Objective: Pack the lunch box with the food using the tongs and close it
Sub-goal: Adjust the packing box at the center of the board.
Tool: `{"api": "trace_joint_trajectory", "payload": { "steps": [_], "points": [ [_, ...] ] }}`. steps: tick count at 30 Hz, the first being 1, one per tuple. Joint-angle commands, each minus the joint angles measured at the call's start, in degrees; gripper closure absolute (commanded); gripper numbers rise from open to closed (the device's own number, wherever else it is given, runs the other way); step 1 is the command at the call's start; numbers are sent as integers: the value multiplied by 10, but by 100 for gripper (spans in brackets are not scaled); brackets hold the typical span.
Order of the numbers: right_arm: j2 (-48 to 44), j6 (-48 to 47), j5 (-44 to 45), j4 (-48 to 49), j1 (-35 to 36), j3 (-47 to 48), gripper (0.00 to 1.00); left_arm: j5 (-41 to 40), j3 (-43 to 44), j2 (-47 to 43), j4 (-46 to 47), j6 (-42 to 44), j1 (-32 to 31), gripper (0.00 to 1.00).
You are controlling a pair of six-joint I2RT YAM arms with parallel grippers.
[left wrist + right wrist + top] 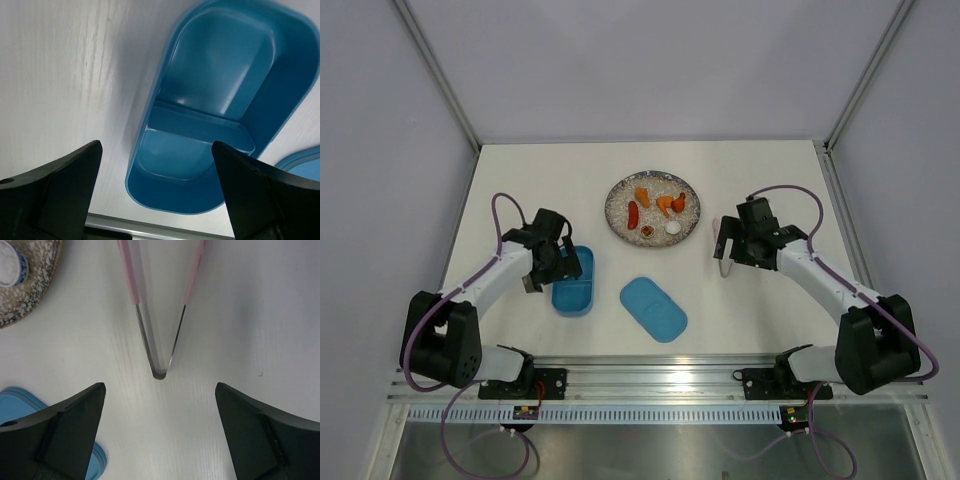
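Note:
The blue lunch box [574, 288] [215, 100] lies open on the table, both sides of its divider empty. Its flat blue lid [654, 308] [20, 402] lies to its right. Over the box's near left side my left gripper [546, 270] [156, 146] hangs open and holds nothing. The food sits on the speckled plate [620, 222]: orange chunks [669, 203], a red sausage [633, 214], a small white cup [673, 228] [9, 262]. The pale pink tongs [722, 244] [159, 335] rest on the table right of the plate. My right gripper [728, 250] [160, 387] is open just behind their bend, not touching them.
The plate's rim [35, 287] is left of the tongs. A metal rail [660, 372] runs along the table's near edge [150, 227]. White walls close in the back and both sides.

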Motion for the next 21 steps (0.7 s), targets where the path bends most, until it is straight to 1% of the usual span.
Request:
{"api": "trace_joint_trajectory", "payload": {
  "steps": [1,2,3,4,6,9,11,12,13,15,17,21],
  "points": [
    [-53,60,-4,3,-1,-25,1,56,-31,-34,64,-47,16,5],
    [-63,63,-5,6,-1,-35,1,73,-52,-41,85,-56,20,6],
    [-67,65,-4,7,0,-37,1,88,-66,-44,126,-64,25,6],
    [-68,66,-1,4,0,-37,1,120,-78,-48,148,-70,30,6],
    [-74,67,6,-4,0,-34,0,141,-96,-46,191,-82,30,6],
    [-88,73,15,-9,0,-39,1,197,-100,-31,224,-93,26,7],
    [-88,72,4,-4,-1,-46,1,210,-101,-30,245,-103,19,7],
    [-84,70,-4,1,-1,-47,1,217,-101,-30,251,-105,10,8],
    [-66,56,-38,6,0,-44,0,222,-98,-29,255,-113,5,8],
    [-45,52,-56,4,-1,-40,1,235,-95,-26,266,-120,-4,8],
    [-28,53,-56,6,0,-40,0,242,-89,-20,269,-126,-8,8],
    [-43,62,-42,34,0,-52,1,242,-85,-17,264,-127,-12,9]
  ]
}}
